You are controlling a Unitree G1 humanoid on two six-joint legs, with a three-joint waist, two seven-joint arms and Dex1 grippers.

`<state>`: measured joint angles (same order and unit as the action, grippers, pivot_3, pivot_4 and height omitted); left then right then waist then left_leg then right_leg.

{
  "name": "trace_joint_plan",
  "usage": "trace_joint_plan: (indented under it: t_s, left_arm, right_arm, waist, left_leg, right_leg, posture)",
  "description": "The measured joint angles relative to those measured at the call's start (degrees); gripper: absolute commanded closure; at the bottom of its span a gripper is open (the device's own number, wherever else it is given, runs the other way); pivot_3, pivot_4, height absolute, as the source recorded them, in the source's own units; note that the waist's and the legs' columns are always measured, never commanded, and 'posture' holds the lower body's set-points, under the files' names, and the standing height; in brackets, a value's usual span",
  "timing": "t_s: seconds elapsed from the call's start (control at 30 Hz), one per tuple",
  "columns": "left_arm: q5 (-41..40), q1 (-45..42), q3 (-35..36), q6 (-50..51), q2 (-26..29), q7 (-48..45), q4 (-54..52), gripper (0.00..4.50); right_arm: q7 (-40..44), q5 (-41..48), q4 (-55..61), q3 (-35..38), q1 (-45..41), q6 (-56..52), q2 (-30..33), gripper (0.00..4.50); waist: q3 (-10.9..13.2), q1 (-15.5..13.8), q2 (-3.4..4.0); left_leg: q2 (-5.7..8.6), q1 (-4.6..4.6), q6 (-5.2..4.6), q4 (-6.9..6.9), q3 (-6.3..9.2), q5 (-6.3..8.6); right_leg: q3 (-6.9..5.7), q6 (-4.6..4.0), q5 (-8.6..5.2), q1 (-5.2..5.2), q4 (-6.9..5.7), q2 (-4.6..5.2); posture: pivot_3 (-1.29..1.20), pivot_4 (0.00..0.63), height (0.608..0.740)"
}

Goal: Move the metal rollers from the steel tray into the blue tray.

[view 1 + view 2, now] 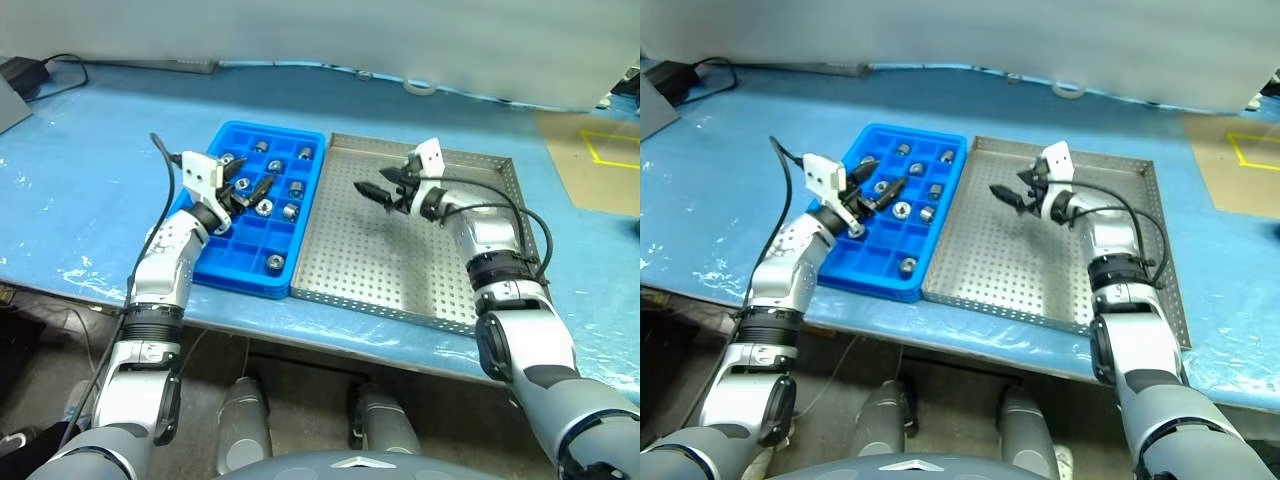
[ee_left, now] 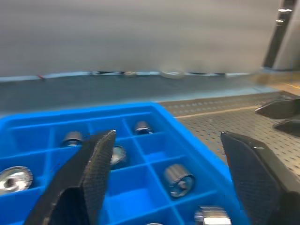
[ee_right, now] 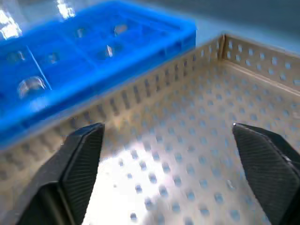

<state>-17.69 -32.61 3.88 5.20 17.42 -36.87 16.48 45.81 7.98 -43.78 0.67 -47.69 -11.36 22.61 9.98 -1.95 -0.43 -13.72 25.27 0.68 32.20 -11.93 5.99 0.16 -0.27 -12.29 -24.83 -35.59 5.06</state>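
Observation:
The blue tray [image 1: 243, 262] lies left of the steel tray [image 1: 400, 270], their long sides touching. Several metal rollers [image 1: 275, 262] sit in the blue tray's compartments; every roller I see is there. My left gripper [image 1: 250, 188] hovers low over the middle of the blue tray, pointing right, open, with nothing between its fingers [image 2: 89, 173]. My right gripper [image 1: 372, 188] hangs over the far left part of the steel tray's perforated floor [image 3: 187, 154], pointing left towards the blue tray [image 3: 93, 70]. It is open and holds nothing.
Both trays rest on a table under a blue sheet [image 1: 90, 190], its front edge close below the trays. A roll of tape [image 1: 420, 87] lies at the back. A black adapter with cables [image 1: 20, 70] sits far left. A brown board with yellow tape [image 1: 600, 160] is at right.

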Motion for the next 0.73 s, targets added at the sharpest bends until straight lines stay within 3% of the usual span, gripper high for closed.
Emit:
trace_joint_plan:
  t_s: [0.13,0.43,0.73]
  left_arm:
    - [1.17,-0.36,-2.39,0.00,-0.82,-1.66,1.19,0.03]
    - [2.35,-1.16,-4.40,-0.41,-1.42,-4.90,3.97,0.03]
    - [5.69,-2.27,-6.21,-3.68,-2.10,-6.28,7.12,0.03]
  right_arm:
    - [-3.37,-0.95,0.95,0.57,2.89,0.89,0.19,0.00]
    - [-0.89,5.88,13.54,4.56,6.43,-2.41,-0.46,0.00]
    - [-3.07,4.40,15.42,3.70,6.44,-2.17,-0.40,0.00]
  waist:
    - [0.01,0.97,0.01]
    - [0.00,2.26,0.02]
    - [0.00,2.65,0.02]
  left_leg:
    - [0.05,0.00,-0.01,0.04,-0.03,0.00]
    - [0.05,-0.04,-0.08,0.03,-0.03,0.04]
    - [0.06,-0.07,-0.13,0.08,-0.03,0.07]
  right_leg:
    - [0.06,0.00,0.01,-0.03,-0.03,0.01]
    - [0.06,0.01,0.01,0.00,-0.01,0.00]
    - [0.06,0.01,0.01,0.08,0.01,0.02]
  posture:
    - [-0.38,0.150,0.740]
    - [-0.42,0.150,0.740]
    - [-0.39,0.150,0.740]
